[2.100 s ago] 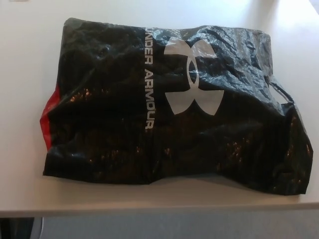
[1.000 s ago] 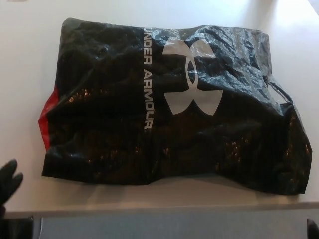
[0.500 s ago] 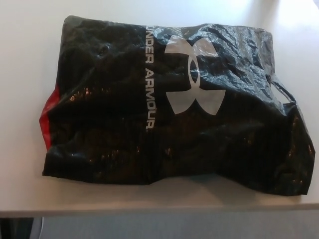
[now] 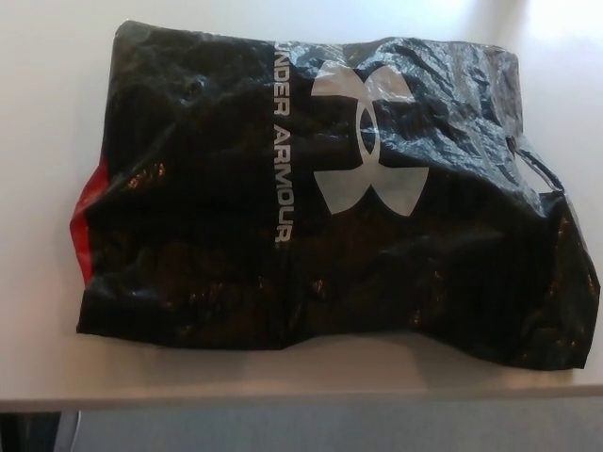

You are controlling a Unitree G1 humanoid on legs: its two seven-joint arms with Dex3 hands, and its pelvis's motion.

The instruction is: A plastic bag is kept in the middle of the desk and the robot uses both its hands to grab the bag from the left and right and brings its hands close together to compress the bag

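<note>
A large black plastic bag (image 4: 236, 188) lies flat across the middle of the white desk (image 4: 38, 122). It is crinkled and glossy, with a white logo and white lettering printed on top. A red edge (image 4: 83, 221) shows at its left side, and a thin black handle loop (image 4: 537, 169) sticks out at its right side. Neither of my hands shows in the head view.
The desk's front edge (image 4: 283, 400) runs along the bottom of the picture, just below the bag. Grey floor lies beyond it. Bare desk surface shows to the left of the bag and at the top right corner.
My left hand showed at the bottom left earlier and has since moved out of view. The whole picture has shifted slightly, so the bag sits a little higher and larger.
</note>
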